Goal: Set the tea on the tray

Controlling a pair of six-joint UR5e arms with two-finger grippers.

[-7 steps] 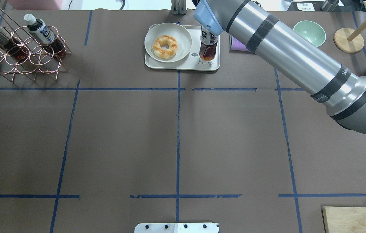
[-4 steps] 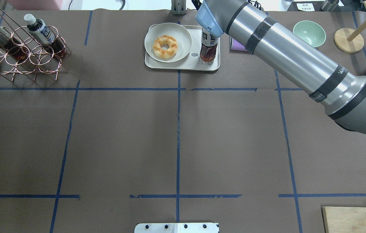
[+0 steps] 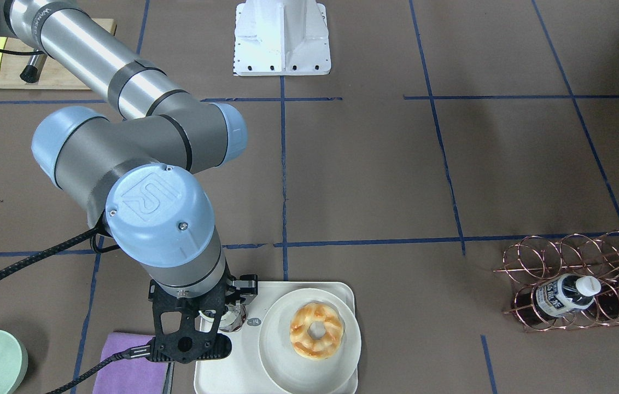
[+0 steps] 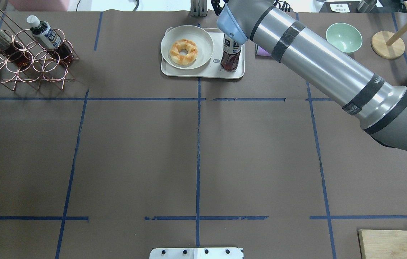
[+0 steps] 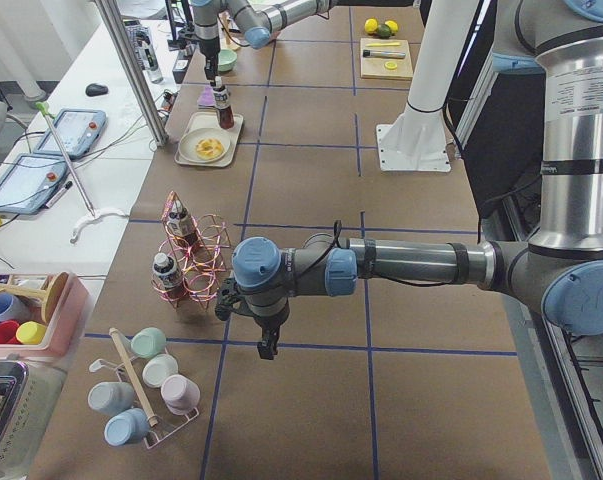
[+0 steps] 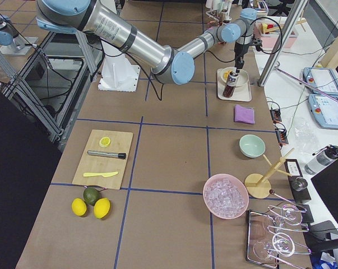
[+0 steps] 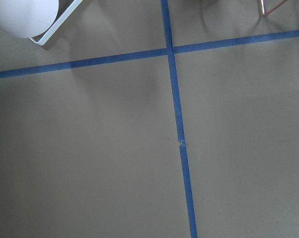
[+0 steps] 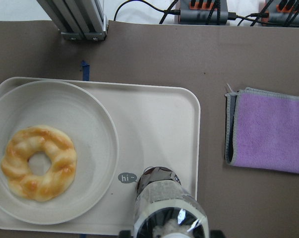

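The tea is a small bottle of reddish-brown liquid standing upright on the right part of the cream tray, over the bear drawing. My right gripper comes down from above and is opening around the bottle's top. In the right wrist view the tea fills the bottom centre, above the tray. In the overhead view the wrist hides the gripper. My left gripper hangs over bare table near the wire rack. It shows only in the exterior left view, and it is open.
A round plate with a doughnut fills the tray's left part. Two more tea bottles lie in a copper wire rack at the far left. A purple cloth and a green bowl lie right of the tray.
My right arm has lowered the tea slightly towards the tray floor, and the bottle stands a little more upright. Nothing else on the table has moved.
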